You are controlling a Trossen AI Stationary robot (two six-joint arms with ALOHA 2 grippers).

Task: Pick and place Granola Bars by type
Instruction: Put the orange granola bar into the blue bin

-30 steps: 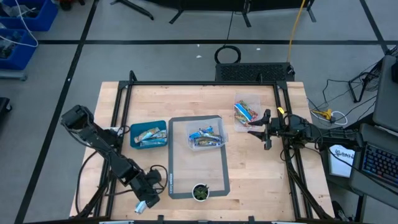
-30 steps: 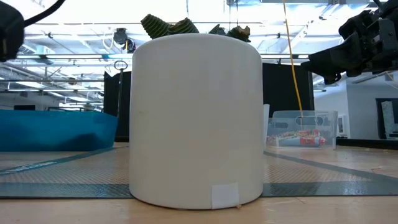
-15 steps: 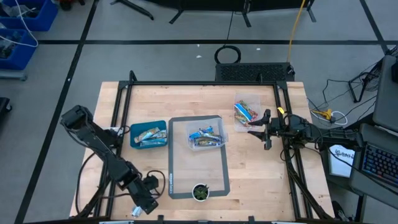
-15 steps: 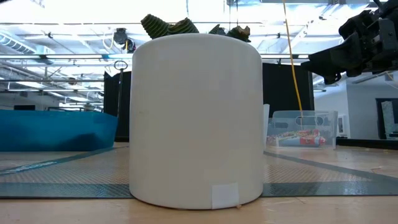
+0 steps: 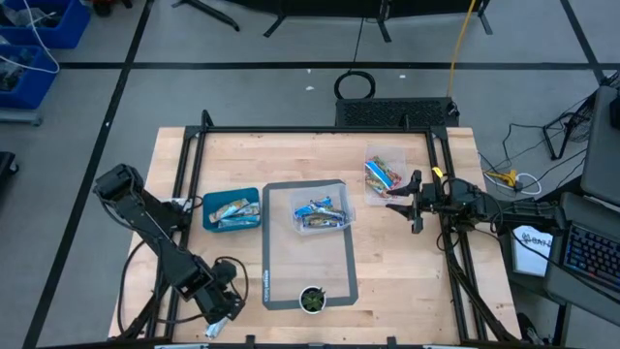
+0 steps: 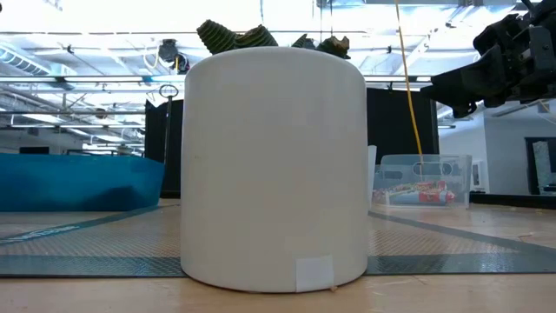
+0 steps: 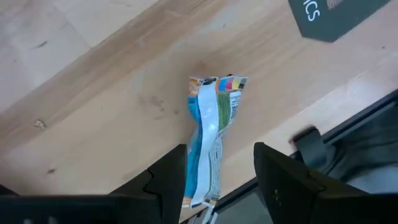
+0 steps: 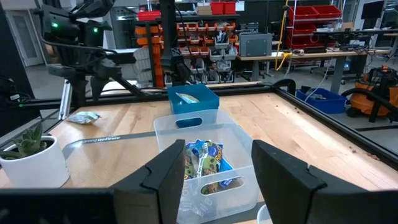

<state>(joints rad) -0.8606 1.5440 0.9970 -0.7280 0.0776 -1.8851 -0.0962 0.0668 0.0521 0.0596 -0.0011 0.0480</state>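
A lone granola bar [image 7: 211, 134] in a blue, white and green wrapper lies flat on the wood near the table's near-left corner [image 5: 214, 329]. My left gripper [image 7: 221, 186] is open above it, pointing down, one finger on each side of the bar's end. My right gripper [image 5: 392, 201] is open and hovers at the table's right side, next to a clear bin [image 5: 385, 174] of blue and orange-red bars. A second clear bin [image 8: 202, 165] on the grey mat holds blue bars. A blue bin [image 5: 231, 209] holds silvery-tan bars.
A white pot with a small green plant [image 5: 311, 300] stands on the near end of the grey mat [image 5: 308, 271] and fills most of the low view [image 6: 274, 165]. A black frame [image 5: 310, 131] rims the table. Bare wood lies at the far side.
My left arm has shifted a little and twisted its gripper above the lone bar. The bar and the bins have stayed where they were.
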